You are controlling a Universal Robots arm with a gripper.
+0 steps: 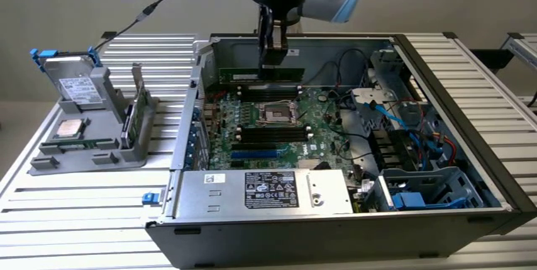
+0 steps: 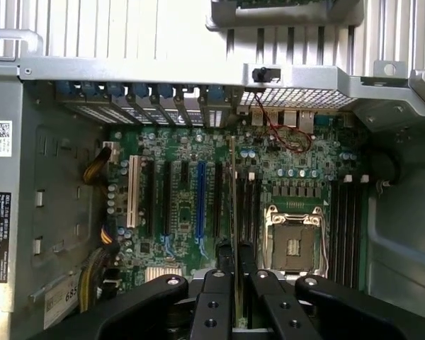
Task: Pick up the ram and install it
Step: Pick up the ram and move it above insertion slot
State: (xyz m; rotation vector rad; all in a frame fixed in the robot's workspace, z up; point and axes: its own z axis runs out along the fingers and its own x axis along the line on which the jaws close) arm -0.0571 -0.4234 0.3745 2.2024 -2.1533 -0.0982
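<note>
Step in hand: installation. The jaws are clamped on the ram point(image 1: 260, 73), held edge-down inside the open computer case point(image 1: 497, 175), over the memory slots point(image 1: 266, 94) beside the processor socket point(image 1: 277, 114). Seating calls for exact alignment with one slot and a straight press.

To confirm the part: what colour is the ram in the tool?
Green; the ram shows best in the exterior view.
</note>
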